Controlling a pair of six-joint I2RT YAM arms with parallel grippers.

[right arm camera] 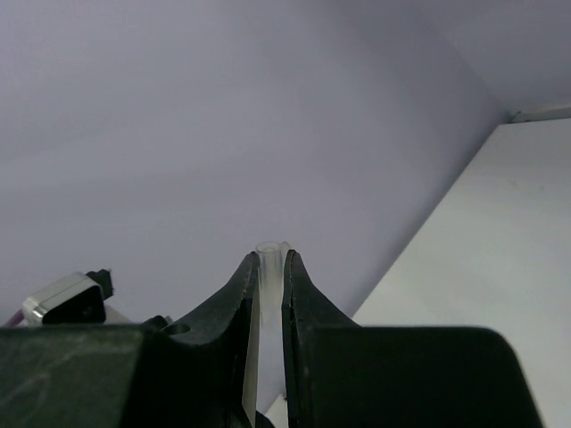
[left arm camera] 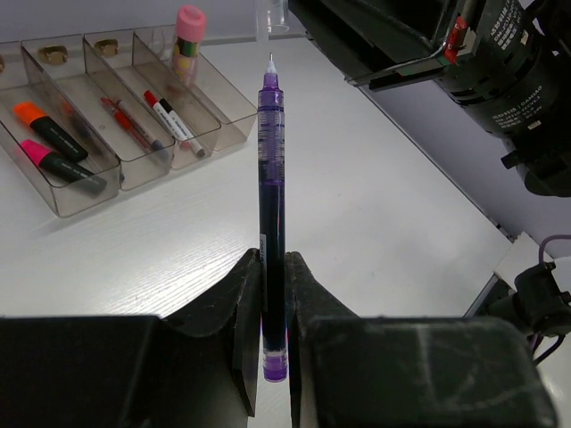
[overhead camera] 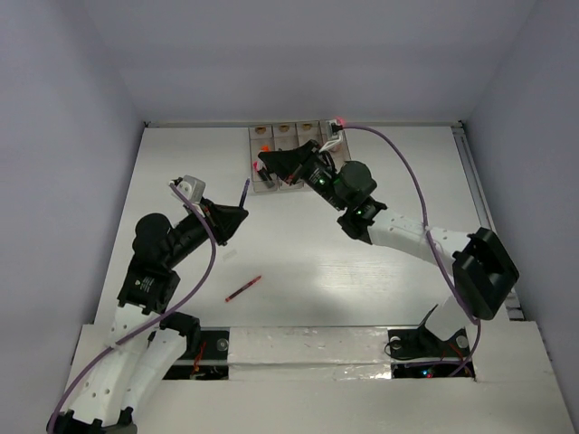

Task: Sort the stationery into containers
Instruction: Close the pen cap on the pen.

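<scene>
The left gripper (left arm camera: 272,261) is pressed together on the lower barrel of a purple pen (left arm camera: 271,178). The pen runs straight out between its fingers, tip pointing to the far side and held off the tabletop (overhead camera: 362,271). The containers (left arm camera: 227,111) sit at the far edge, beyond that gripper and slightly to its right. One bin holds an orange highlighter (left arm camera: 49,127) and a pink highlighter (left arm camera: 58,162), the next a red pen (left arm camera: 129,125), the third a white marker (left arm camera: 174,120). A pink-capped glue stick (left arm camera: 187,36) stands at the far end of the fourth. The right gripper (right arm camera: 269,267) hovers at the bins' near left corner, pinching a small clear tube (right arm camera: 270,252). A second red pen (overhead camera: 242,288) lies loose on the tabletop, nearer than the left gripper.
</scene>
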